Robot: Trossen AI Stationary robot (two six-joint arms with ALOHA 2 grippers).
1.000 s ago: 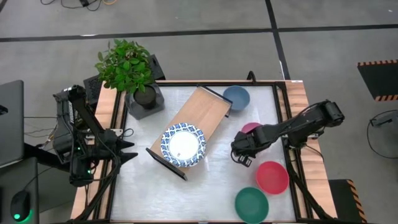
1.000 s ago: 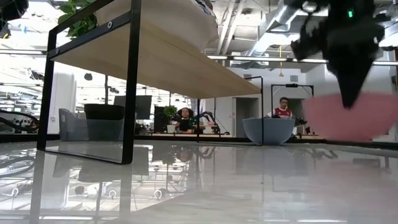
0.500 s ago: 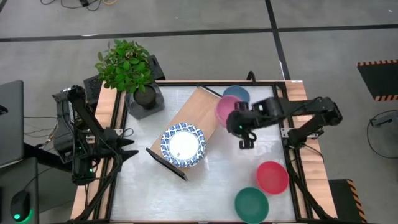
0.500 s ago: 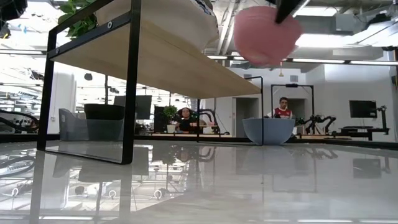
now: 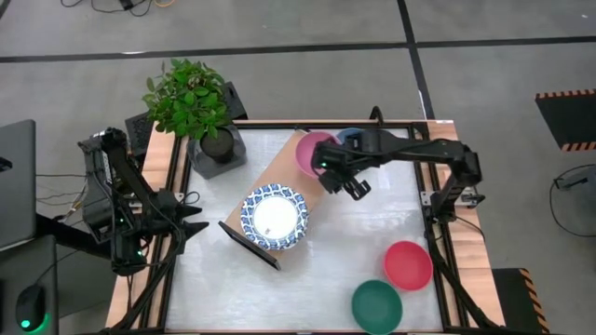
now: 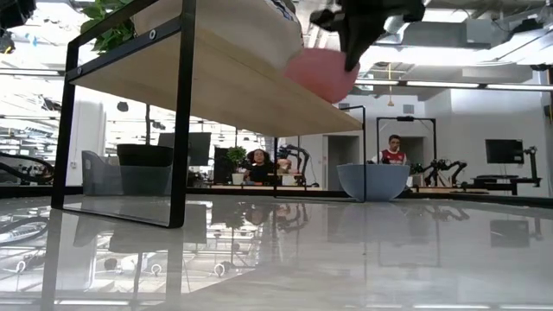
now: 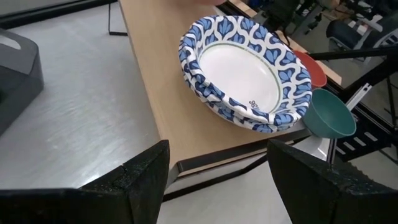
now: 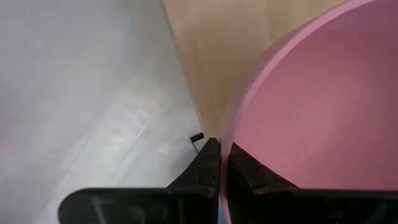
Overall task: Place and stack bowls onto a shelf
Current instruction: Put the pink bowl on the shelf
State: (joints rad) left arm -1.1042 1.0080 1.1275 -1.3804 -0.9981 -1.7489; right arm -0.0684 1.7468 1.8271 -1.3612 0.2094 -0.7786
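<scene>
My right gripper [image 5: 324, 166] [image 8: 221, 165] is shut on the pink bowl [image 5: 312, 151] [image 6: 321, 73] and hangs above the far end of the light-wood shelf [image 5: 300, 172] [image 6: 225, 91]. A stack of white dishes with blue patterned rims [image 5: 275, 217] [image 7: 245, 71] sits on the shelf's near end. The slate blue bowl [image 5: 361, 139] [image 6: 373, 181] stands on the table behind the arm, partly hidden by it. The red bowl [image 5: 407, 264] and the teal bowl [image 5: 376, 305] stand on the table near its right front corner. My left gripper [image 5: 194, 220] [image 7: 217, 180] waits open at the table's left, pointing at the dishes. My right gripper pinches the pink bowl's rim [image 8: 227, 134] on its near-right side, one finger [image 8: 245, 171] inside the bowl and one [image 8: 208, 163] outside. The bowl is clear of the table and tilted above the shelf board. I cannot tell whether its base touches the board.
A potted plant [image 5: 200, 116] stands at the table's far left corner beside the shelf. The shelf lies slantwise across the table's middle. Bare tabletop [image 5: 363, 233] lies between the shelf and the red bowl. People sit in the room beyond the table.
My right gripper lifted the pink bowl off the table at its right side. It carried the bowl up and toward the far left, past the slate blue bowl, then came down a little over the shelf's far end. The other bowls and dishes stayed put.
</scene>
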